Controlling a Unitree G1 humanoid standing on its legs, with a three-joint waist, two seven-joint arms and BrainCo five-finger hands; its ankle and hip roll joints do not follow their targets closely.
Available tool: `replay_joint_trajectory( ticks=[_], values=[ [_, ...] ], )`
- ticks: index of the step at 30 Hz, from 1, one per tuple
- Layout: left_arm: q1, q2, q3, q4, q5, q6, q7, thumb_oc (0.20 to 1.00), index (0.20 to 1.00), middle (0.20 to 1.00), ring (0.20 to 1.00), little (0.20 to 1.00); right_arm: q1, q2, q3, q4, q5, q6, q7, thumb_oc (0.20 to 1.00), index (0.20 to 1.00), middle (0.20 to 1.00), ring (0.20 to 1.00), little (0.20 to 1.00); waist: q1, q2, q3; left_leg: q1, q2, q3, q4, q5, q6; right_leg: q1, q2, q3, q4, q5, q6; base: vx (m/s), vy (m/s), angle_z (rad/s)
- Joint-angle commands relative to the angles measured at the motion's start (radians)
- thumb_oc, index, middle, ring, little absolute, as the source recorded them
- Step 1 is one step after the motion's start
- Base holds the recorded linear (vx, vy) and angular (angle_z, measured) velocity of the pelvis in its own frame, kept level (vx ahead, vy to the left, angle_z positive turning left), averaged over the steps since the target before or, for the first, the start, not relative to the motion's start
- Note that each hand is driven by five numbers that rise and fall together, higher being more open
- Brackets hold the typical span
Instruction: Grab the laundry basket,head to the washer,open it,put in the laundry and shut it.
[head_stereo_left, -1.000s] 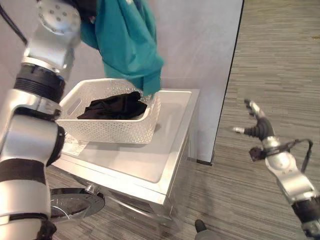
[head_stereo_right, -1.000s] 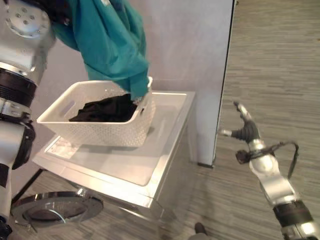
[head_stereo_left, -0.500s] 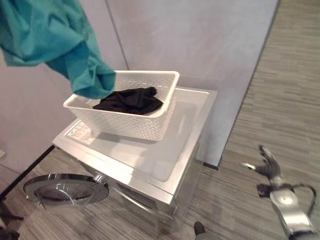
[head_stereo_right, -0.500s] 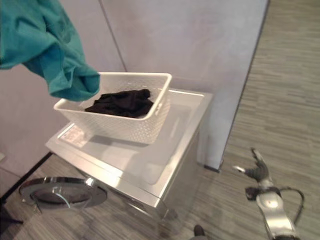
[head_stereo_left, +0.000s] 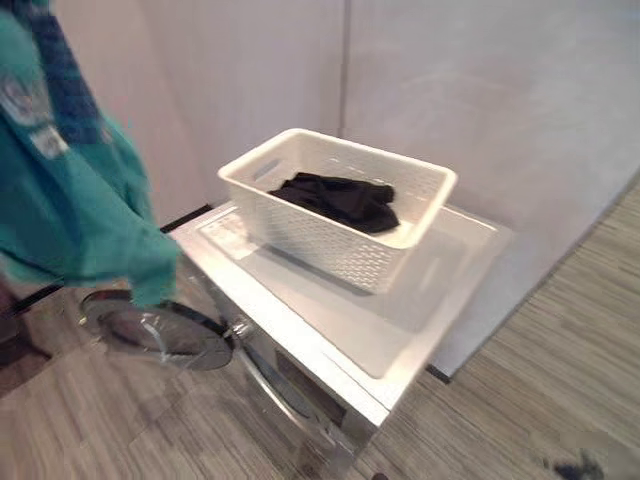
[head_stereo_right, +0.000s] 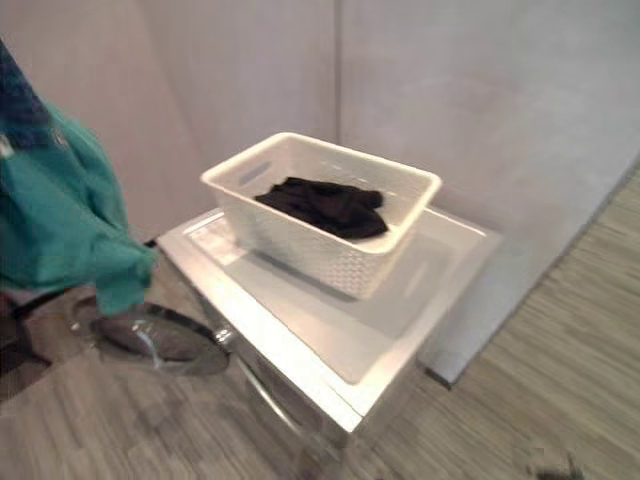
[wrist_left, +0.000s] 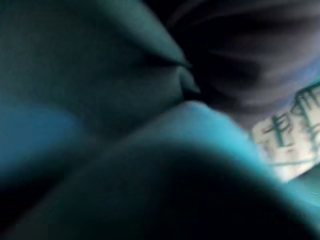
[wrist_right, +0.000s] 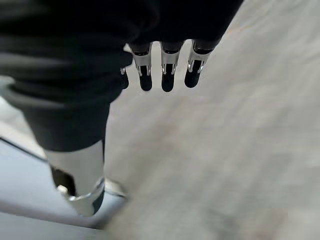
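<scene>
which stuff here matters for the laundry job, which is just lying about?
Job:
- teal garment, lifted beside the washer
- black garment in the basket
- white laundry basket on the washer
- washer
- washer door, open
- right hand, idle, fingers straight

Lying about:
- nothing loose visible

No legible text on teal garment (head_stereo_left: 70, 220) print

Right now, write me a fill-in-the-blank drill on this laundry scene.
1. The white perforated plastic basket stands on top of the silver ____.
2. Inside the basket lies a crumpled ____ garment.
3. The washer's round door is ____.
4. The teal cloth hangs ____ the basket.

Missing: washer; black; open; outside
</scene>
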Motion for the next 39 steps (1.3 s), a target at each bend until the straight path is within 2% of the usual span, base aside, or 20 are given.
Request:
replay_joint_trajectory(
  ticks=[1,2,4,5,6,7,8,11,13,16,18,19,20,22,23,25,27,30,31,39],
  values=[
    [-0.052,0.004,0.112,0.018,0.045,-0.023,0.017,0.2,0.2,0.2,0.2,0.2,-0.068,-0.024,0.077,-0.012,0.044,-0.012,0.019,1.0,1.0,1.0,1.0,1.0,-0.044,-0.024,-0.023,0.001,-0.006,0.004,0.065,-0.112,0.023,0.083,-0.028,-0.013,-0.079,-0.057,0.015,-0.02,0.01,0.05],
    [-0.038,-0.017,0.119,0.004,0.05,-0.029,0.016,0.2,0.2,0.2,0.2,0.2,-0.065,-0.01,0.08,0.017,0.053,-0.008,0.029,1.0,1.0,1.0,1.0,1.0,-0.04,-0.026,-0.02,-0.001,-0.006,0.002,0.066,-0.113,0.023,0.084,-0.028,-0.014,-0.079,-0.057,0.015,-0.02,0.009,0.07],
    [0.044,-0.199,0.151,-0.086,0.068,-0.036,0.003,0.2,0.2,0.2,0.2,0.2,-0.066,0.033,0.09,0.124,0.08,0.001,0.06,1.0,1.0,1.0,1.0,1.0,-0.024,-0.041,-0.008,-0.005,-0.005,-0.007,0.069,-0.117,0.026,0.085,-0.029,-0.021,-0.077,-0.059,0.012,-0.03,0.005,0.08],
    [0.066,-0.248,0.152,-0.107,0.083,-0.033,-0.003,0.2,0.2,0.2,0.2,0.2,-0.066,0.044,0.094,0.141,0.082,0.003,0.066,1.0,1.0,1.0,1.0,1.0,-0.021,-0.043,-0.004,-0.005,-0.006,-0.008,0.07,-0.118,0.027,0.086,-0.029,-0.021,-0.076,-0.06,0.011,-0.01,0.003,0.08],
    [0.073,-0.258,0.157,-0.118,0.087,-0.03,-0.005,0.2,0.2,0.2,0.2,0.2,-0.067,0.041,0.096,0.144,0.082,0.001,0.066,1.0,1.0,1.0,1.0,1.0,-0.022,-0.039,-0.005,-0.005,-0.006,-0.008,0.07,-0.119,0.027,0.087,-0.029,-0.021,-0.076,-0.06,0.011,-0.02,0.016,0.06],
    [0.109,-0.35,0.131,-0.129,0.108,-0.027,-0.021,0.2,0.2,0.2,0.2,0.2,-0.066,0.069,0.082,0.165,0.113,0.0,0.082,1.0,1.0,1.0,1.0,1.0,-0.018,-0.049,0.004,-0.007,-0.007,-0.011,0.073,-0.123,0.03,0.086,-0.029,-0.021,-0.076,-0.061,0.01,-0.01,0.012,0.03],
    [0.113,-0.358,0.132,-0.136,0.111,-0.026,-0.023,0.2,0.2,0.2,0.2,0.2,-0.065,0.065,0.082,0.166,0.114,-0.001,0.082,1.0,1.0,1.0,1.0,1.0,-0.017,-0.046,0.004,-0.007,-0.008,-0.01,0.074,-0.123,0.03,0.087,-0.03,-0.021,-0.076,-0.061,0.01,-0.02,0.015,0.04],
    [0.187,-0.547,0.037,-0.144,0.065,-0.035,-0.088,0.2,0.2,0.2,0.2,0.2,-0.063,0.098,0.077,0.177,0.139,-0.003,0.098,1.0,1.0,1.0,1.0,1.0,-0.01,-0.058,0.022,-0.014,-0.006,-0.017,0.082,-0.127,0.034,0.084,-0.03,-0.024,-0.072,-0.063,0.005,-0.02,0.008,0.07],
    [0.242,-0.616,-0.024,-0.143,0.036,-0.03,-0.143,0.2,0.2,0.2,0.2,0.2,-0.06,0.101,0.085,0.177,0.121,-0.002,0.092,1.0,1.0,1.0,1.0,1.0,-0.005,-0.059,0.031,-0.021,-0.008,-0.024,0.086,-0.127,0.036,0.082,-0.03,-0.027,-0.068,-0.064,0.003,-0.03,0.012,0.02],
    [0.311,-0.652,-0.084,-0.126,0.03,-0.024,-0.198,0.2,0.2,0.2,0.2,0.2,-0.052,0.109,0.086,0.178,0.115,0.0,0.097,1.0,1.0,1.0,1.0,1.0,-0.002,-0.06,0.042,-0.027,-0.01,-0.028,0.089,-0.128,0.039,0.079,-0.03,-0.031,-0.067,-0.063,0.002,-0.03,0.009,0.0],
    [0.405,-0.722,-0.189,-0.051,-0.038,-0.001,-0.284,0.2,0.2,0.2,0.2,0.2,-0.053,0.118,0.082,0.168,0.127,-0.003,0.102,1.0,1.0,1.0,1.0,1.0,-0.005,-0.067,0.06,-0.037,-0.011,-0.03,0.091,-0.125,0.043,0.071,-0.031,-0.031,-0.064,-0.06,0.0,-0.06,0.01,0.0],
    [0.404,-0.721,-0.192,-0.045,-0.04,-0.004,-0.285,0.2,0.2,0.2,0.2,0.2,-0.051,0.117,0.081,0.167,0.128,-0.003,0.102,1.0,1.0,1.0,1.0,1.0,-0.004,-0.065,0.058,-0.037,-0.011,-0.03,0.091,-0.126,0.043,0.07,-0.031,-0.031,-0.063,-0.061,0.0,-0.04,0.013,0.0],
    [0.429,-0.744,-0.273,0.052,-0.092,0.017,-0.335,0.2,0.2,0.2,0.2,0.2,-0.058,0.122,0.092,0.155,0.127,-0.004,0.101,1.0,1.0,1.0,1.0,1.0,-0.01,-0.068,0.064,-0.04,-0.011,-0.028,0.089,-0.123,0.045,0.065,-0.031,-0.029,-0.06,-0.061,-0.001,-0.03,0.014,0.0],
    [0.427,-0.747,-0.316,0.119,-0.099,0.03,-0.353,0.2,0.2,0.2,0.2,0.2,-0.063,0.122,0.093,0.147,0.13,-0.006,0.1,1.0,1.0,1.0,1.0,1.0,-0.014,-0.07,0.066,-0.041,-0.011,-0.026,0.088,-0.121,0.046,0.062,-0.03,-0.028,-0.058,-0.061,-0.002,-0.03,0.011,-0.03],
    [0.408,-0.771,-0.394,0.246,-0.16,0.056,-0.387,0.2,0.2,0.2,0.2,0.2,-0.07,0.12,0.106,0.122,0.128,-0.009,0.09,1.0,1.0,1.0,1.0,1.0,-0.025,-0.075,0.071,-0.045,-0.011,-0.023,0.086,-0.117,0.047,0.055,-0.03,-0.021,-0.052,-0.06,-0.003,-0.03,0.01,-0.05],
    [0.387,-0.776,-0.435,0.322,-0.16,0.063,-0.398,0.2,0.2,0.2,0.2,0.2,-0.074,0.117,0.109,0.113,0.126,-0.011,0.086,1.0,1.0,1.0,1.0,1.0,-0.028,-0.074,0.073,-0.046,-0.011,-0.022,0.084,-0.115,0.048,0.051,-0.029,-0.02,-0.049,-0.06,-0.003,-0.02,0.005,-0.02],
    [0.338,-0.809,-0.526,0.527,-0.146,0.097,-0.41,0.2,0.2,0.2,0.2,0.2,-0.085,0.113,0.122,0.092,0.114,-0.015,0.069,1.0,1.0,1.0,1.0,1.0,-0.046,-0.08,0.076,-0.044,-0.01,-0.015,0.077,-0.111,0.048,0.045,-0.028,-0.012,-0.045,-0.06,-0.003,-0.01,0.006,-0.05],
    [0.294,-0.846,-0.55,0.665,-0.181,0.105,-0.398,0.2,0.2,0.2,0.2,0.2,-0.088,0.114,0.131,0.075,0.106,-0.016,0.058,1.0,1.0,1.0,1.0,1.0,-0.056,-0.083,0.079,-0.045,-0.009,-0.012,0.074,-0.108,0.047,0.037,-0.026,-0.008,-0.042,-0.061,-0.005,0.0,0.002,-0.02],
    [0.258,-0.878,-0.553,0.777,-0.23,0.116,-0.384,0.2,0.2,0.2,0.2,0.2,-0.089,0.118,0.145,0.061,0.095,-0.015,0.052,1.0,1.0,1.0,1.0,1.0,-0.063,-0.088,0.081,-0.047,-0.006,-0.01,0.073,-0.105,0.045,0.032,-0.024,-0.006,-0.04,-0.063,-0.006,0.0,0.0,0.0],
    [0.15,-0.893,-0.575,0.855,-0.294,0.105,-0.336,0.2,0.2,0.2,0.2,0.2,-0.11,0.141,0.199,0.023,0.084,-0.015,0.033,1.0,1.0,1.0,1.0,1.0,-0.076,-0.11,0.129,-0.106,-0.005,-0.003,0.118,-0.115,0.047,-0.01,-0.024,0.009,-0.042,-0.051,-0.006,-0.06,0.0,-0.06]
  ],
)
